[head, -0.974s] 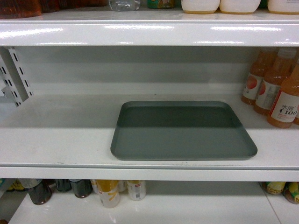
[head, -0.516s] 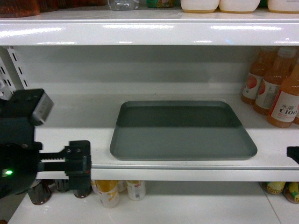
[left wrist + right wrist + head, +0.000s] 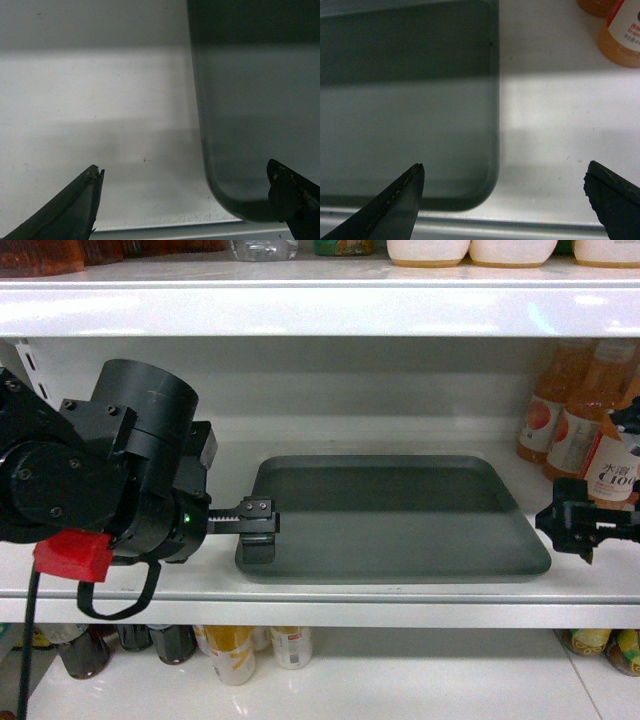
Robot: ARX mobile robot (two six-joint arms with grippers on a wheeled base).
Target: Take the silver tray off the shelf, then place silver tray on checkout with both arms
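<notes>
The silver tray (image 3: 390,520) lies flat on the white shelf (image 3: 130,585), close to its front lip. My left gripper (image 3: 258,530) is open at the tray's front-left corner. In the left wrist view the left gripper (image 3: 185,169) straddles that corner of the tray (image 3: 255,110), with one finger over bare shelf (image 3: 100,110). My right gripper (image 3: 578,525) is open by the front-right corner. In the right wrist view the right gripper (image 3: 505,167) spans the tray (image 3: 405,100) edge and the shelf (image 3: 555,125). Neither holds anything. The checkout is out of view.
Orange drink bottles (image 3: 590,430) stand on the shelf just right of the tray, also showing as bottles (image 3: 622,40) near my right gripper. An upper shelf board (image 3: 320,310) hangs overhead. More bottles (image 3: 230,650) stand on the lower shelf.
Both arms have come into view. The left arm came down and moved right to the tray's front-left corner; the right gripper moved in from the right edge. The tray has not moved.
</notes>
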